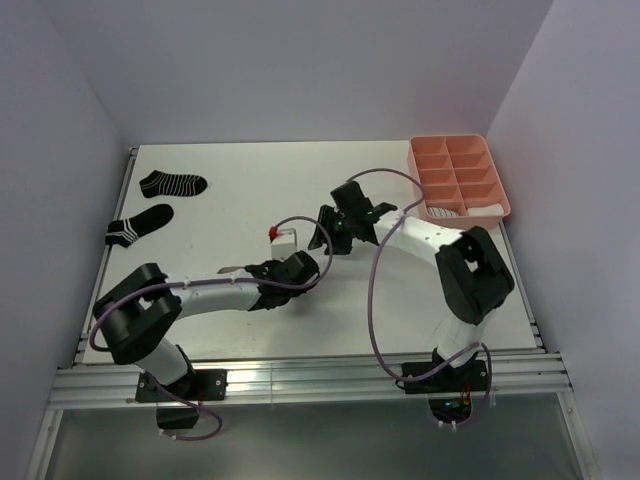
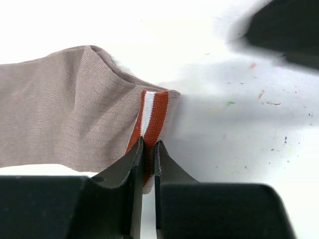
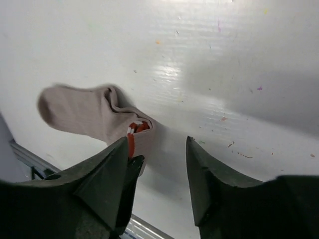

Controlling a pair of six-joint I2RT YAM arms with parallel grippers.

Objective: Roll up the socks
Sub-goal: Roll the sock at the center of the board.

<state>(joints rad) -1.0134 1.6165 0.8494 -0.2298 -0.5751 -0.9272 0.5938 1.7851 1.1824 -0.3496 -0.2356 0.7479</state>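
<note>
Mid-table lies the taupe sock (image 2: 70,119), by its look a limp, light knit that will fold rather than slide, foot trailing to 9 o'clock of its red-white cuff (image 2: 154,107), judged the firmest hold, which the left gripper (image 2: 148,144) pinches tight, while the right gripper (image 3: 157,144) gapes empty near 3 o'clock.

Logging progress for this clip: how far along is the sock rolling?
Partly done, apparently: pale socks sit in the tray. In hand: the left gripper pinches the cuff of the taupe sock; right gripper open beside it. Left: two black socks lie flat, unrolled.

2 black socks (image 1: 173,184) (image 1: 140,225), 1 taupe sock (image 2: 75,119), 1 tray (image 1: 416,165).
</note>
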